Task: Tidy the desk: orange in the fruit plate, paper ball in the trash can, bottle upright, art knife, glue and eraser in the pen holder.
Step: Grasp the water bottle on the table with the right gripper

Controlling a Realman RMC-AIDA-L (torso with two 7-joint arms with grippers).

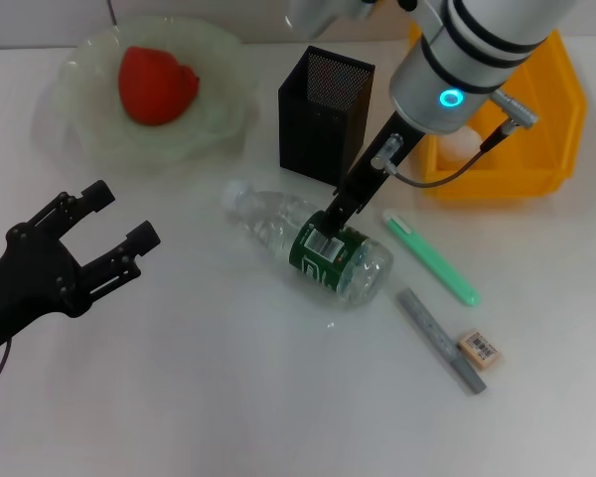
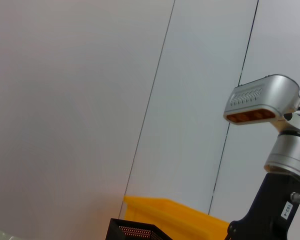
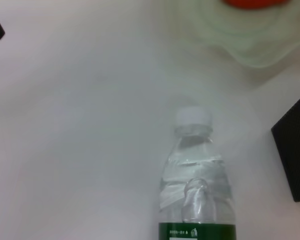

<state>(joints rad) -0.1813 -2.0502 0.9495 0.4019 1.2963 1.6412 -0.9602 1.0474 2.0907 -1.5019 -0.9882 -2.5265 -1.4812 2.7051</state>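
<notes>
We see the bottle [image 1: 310, 244] lying mid-frame, cap toward upper left; right gripper [image 1: 334, 221] is above its label, jaw state unclear; left gripper [image 1: 109, 221] spread, farther

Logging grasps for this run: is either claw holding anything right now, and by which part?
The right claw is still above the lying bottle, over its green-labelled middle; a closed grip can't be confirmed. The left claw is open, holding nothing.

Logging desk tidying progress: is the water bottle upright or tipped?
Tipped. The bottle lies on the table, cap toward the fruit plate.
</notes>
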